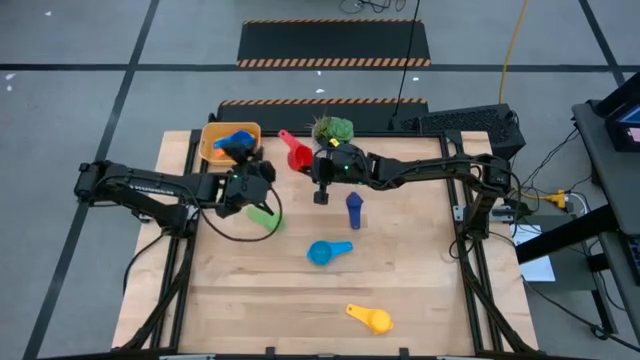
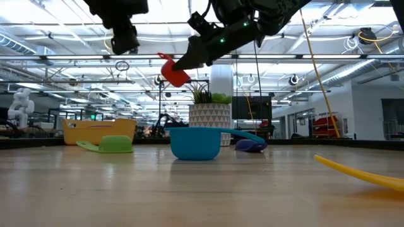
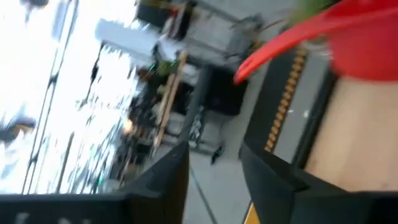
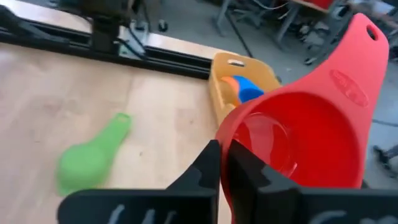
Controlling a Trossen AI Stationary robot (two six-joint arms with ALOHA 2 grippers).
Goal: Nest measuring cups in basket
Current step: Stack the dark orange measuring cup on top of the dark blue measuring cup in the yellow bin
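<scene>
My right gripper (image 4: 224, 163) is clamped on the rim of the red cup (image 4: 298, 140), one finger inside the bowl and one outside, and the cup hangs clear of the table (image 1: 420, 270) near the potted plant (image 1: 333, 128). It is a thin, hard plastic scoop, so I judge it very light and stiff, but glossy enough to swivel in a pinch this narrow; the wall beside the handle looks like the best place to hold, because the bowl stays open there for nesting and the long handle cannot lever it round so easily. My left gripper (image 1: 262, 170) hovers just beside the basket (image 1: 212, 137) with its fingers (image 3: 163, 180) parted and nothing between them. The basket sits at the far left corner of the table and already has a blue cup (image 1: 236, 141) over an orange one (image 4: 231, 83). The green cup (image 1: 263, 214) lies mouth down near the left arm, the dark blue cup (image 1: 354, 207) and the light blue cup (image 1: 322, 253) lie mid-table, and the yellow cup (image 1: 372, 318) lies well apart at the near edge. The overturned ones will likely need taking by the handle, since their rims lie flat on the wood
</scene>
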